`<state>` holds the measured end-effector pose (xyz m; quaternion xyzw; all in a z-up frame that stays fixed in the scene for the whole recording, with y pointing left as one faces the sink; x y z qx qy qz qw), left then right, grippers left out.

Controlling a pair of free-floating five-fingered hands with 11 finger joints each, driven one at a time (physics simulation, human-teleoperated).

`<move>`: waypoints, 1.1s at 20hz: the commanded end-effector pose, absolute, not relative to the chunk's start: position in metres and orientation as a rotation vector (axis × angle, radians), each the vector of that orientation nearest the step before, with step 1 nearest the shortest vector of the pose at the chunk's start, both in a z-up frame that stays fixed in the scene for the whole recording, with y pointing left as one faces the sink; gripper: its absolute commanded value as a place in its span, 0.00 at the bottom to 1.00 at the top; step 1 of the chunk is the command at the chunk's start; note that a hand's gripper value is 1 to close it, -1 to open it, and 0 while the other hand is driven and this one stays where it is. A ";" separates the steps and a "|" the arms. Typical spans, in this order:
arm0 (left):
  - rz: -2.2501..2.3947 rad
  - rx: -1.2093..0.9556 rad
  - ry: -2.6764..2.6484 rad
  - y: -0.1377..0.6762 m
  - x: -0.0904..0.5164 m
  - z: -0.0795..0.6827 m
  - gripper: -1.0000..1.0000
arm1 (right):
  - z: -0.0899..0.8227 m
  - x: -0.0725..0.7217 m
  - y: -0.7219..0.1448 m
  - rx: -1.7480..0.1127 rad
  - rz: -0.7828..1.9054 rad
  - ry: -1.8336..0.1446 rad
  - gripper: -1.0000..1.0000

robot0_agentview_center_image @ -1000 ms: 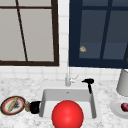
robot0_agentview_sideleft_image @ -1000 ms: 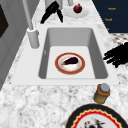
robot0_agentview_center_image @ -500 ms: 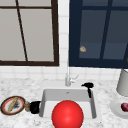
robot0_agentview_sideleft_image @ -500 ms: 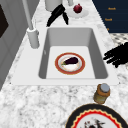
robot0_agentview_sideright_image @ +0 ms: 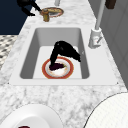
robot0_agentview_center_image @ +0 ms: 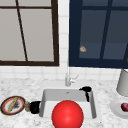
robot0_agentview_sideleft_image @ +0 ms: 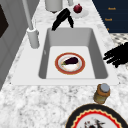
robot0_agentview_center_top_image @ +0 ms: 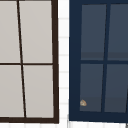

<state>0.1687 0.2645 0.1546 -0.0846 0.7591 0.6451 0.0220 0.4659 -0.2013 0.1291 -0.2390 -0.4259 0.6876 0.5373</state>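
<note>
No writing can be read on anything here. Left of the sink (robot0_agentview_center_image: 93, 107), a patterned plate (robot0_agentview_center_image: 13, 105) lies on the tabletop (robot0_agentview_sideleft_image: 37, 105), with a small jar (robot0_agentview_sideleft_image: 102, 93) just beside it. The left hand (robot0_agentview_sideleft_image: 117, 55) hangs near the sink's front left corner, fingers straight and spread, holding nothing. In the sink, a dark purple eggplant (robot0_agentview_sideleft_image: 70, 61) lies on a red-rimmed plate (robot0_agentview_sideleft_image: 59, 67). The right hand (robot0_agentview_sideright_image: 64, 52) hangs over the sink's right end, fingers extended downward toward the eggplant. Whether they touch it, I cannot tell.

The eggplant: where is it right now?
The eggplant lies on the red-rimmed plate on the sink floor, under the right robot hand.
</note>
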 end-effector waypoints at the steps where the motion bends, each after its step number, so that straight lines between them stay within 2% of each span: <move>1: 1.999 -0.262 2.352 0.265 0.169 0.155 0.50 | 0.120 0.453 -0.189 -0.560 1.759 -0.965 0.00; 9: 1.999 -0.262 2.352 0.265 0.169 0.155 0.50 | 0.089 0.436 -0.176 -0.501 1.819 -0.953 0.00; 22: 1.999 -0.262 2.352 0.265 0.169 0.155 0.50 | 0.067 0.426 -0.167 -0.360 1.884 -1.080 0.00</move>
